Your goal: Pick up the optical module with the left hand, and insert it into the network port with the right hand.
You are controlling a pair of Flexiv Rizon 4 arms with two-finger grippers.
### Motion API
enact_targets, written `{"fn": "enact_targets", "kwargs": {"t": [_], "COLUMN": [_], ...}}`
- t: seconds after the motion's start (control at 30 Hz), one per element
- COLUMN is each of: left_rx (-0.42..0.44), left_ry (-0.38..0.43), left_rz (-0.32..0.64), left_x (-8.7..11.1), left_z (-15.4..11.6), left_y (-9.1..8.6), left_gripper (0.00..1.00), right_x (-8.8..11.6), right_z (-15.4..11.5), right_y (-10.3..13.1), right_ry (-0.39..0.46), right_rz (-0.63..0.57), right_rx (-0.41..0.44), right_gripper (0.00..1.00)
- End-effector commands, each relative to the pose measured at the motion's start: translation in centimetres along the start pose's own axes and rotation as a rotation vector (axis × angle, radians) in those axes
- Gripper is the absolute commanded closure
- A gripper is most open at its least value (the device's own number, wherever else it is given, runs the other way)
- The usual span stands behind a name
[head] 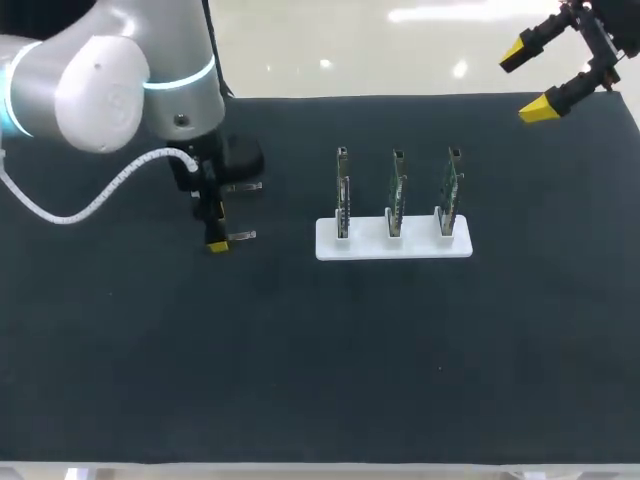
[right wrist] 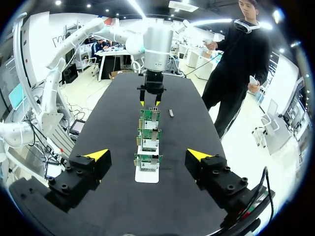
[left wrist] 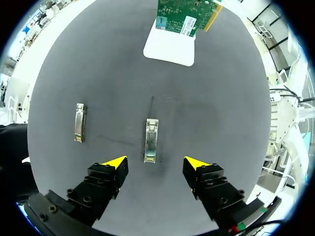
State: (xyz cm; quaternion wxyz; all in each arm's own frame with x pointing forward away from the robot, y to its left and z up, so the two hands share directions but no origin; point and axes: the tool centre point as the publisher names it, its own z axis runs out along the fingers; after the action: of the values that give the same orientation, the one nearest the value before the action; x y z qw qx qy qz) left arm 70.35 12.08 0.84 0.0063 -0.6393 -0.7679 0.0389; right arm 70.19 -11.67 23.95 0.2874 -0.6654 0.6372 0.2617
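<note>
Now, lower the left gripper [left wrist: 155,162], spread wide, onto the module [left wrist: 150,141] lying flat just ahead at 12 o'clock. Centre, pinch its long sides evenly, clear of the 2nd module [left wrist: 79,123] at 10 o'clock. Leave the right gripper [head: 528,80], also wide, at 2 o'clock from the stand [head: 393,248].

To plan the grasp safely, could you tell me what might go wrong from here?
The left gripper is open behind one optical module; closing off-centre could tilt or push it. A second module lies beside it and might get nudged. The network cards stand close together, leaving little room for insertion.
</note>
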Motion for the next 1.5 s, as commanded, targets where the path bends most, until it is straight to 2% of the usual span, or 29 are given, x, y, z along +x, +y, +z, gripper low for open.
{"fn": "enact_targets", "kwargs": {"t": [0.03, 0.57, 0.7, 0.77, 0.8, 0.83, 0.87, 0.93, 0.97, 1.37, 1.43, 1.47, 1.5], "left_rx": [0.002, 0.013, 0.013, 0.013, 0.013, 0.013, 0.014, 0.016, 0.017, 0.013, 0.02, 0.022, 0.024], "left_ry": [0.0, 0.001, 0.0, -0.002, -0.002, -0.002, -0.002, -0.004, -0.003, -0.002, -0.008, -0.011, -0.016], "left_rz": [-0.005, -0.026, -0.028, -0.024, -0.023, -0.023, -0.024, -0.023, -0.017, -0.016, -0.027, -0.034, -0.038], "left_x": [-0.1, -0.7, -0.9, -0.9, -1.0, -1.0, -1.0, -1.0, -1.0, -0.5, -0.6, -0.6, -0.6], "left_z": [0.3, 0.9, 1.1, 1.2, 1.2, 1.2, 1.2, 1.2, 1.2, 0.9, 0.4, 0.1, -0.2], "left_y": [0.2, 0.7, 0.6, 0.5, 0.4, 0.4, 0.4, 0.3, 0.3, 0.5, 0.5, 0.5, 0.5], "left_gripper": [0.0, 0.0, 0.05, 0.27, 0.35, 0.5, 0.58, 0.82, 1.0, 1.0, 0.05, 0.0, 0.0], "right_x": [0.0, 0.0, 0.0, 0.0, 0.0, 0.0, 0.0, 0.0, 0.0, 0.0, 0.0, 0.0, 0.0], "right_z": [0.0, 0.0, 0.0, 0.0, 0.0, 0.0, 0.0, 0.0, 0.0, 0.0, 0.0, 0.0, 0.0], "right_y": [0.0, 0.0, 0.0, 0.0, 0.0, 0.0, 0.0, 0.0, 0.0, 0.0, 0.0, 0.0, 0.0], "right_ry": [-0.002, -0.002, -0.002, -0.002, -0.002, -0.002, -0.002, -0.002, -0.002, -0.002, -0.002, -0.002, -0.002], "right_rz": [-0.001, -0.001, -0.001, -0.001, -0.001, -0.001, -0.001, -0.001, -0.001, -0.001, -0.001, -0.001, -0.001], "right_rx": [0.0, 0.0, 0.0, 0.0, 0.0, 0.0, 0.0, 0.0, 0.0, 0.0, 0.0, 0.0, 0.0], "right_gripper": [0.0, 0.0, 0.0, 0.0, 0.0, 0.0, 0.0, 0.0, 0.0, 0.0, 0.0, 0.0, 0.0]}}
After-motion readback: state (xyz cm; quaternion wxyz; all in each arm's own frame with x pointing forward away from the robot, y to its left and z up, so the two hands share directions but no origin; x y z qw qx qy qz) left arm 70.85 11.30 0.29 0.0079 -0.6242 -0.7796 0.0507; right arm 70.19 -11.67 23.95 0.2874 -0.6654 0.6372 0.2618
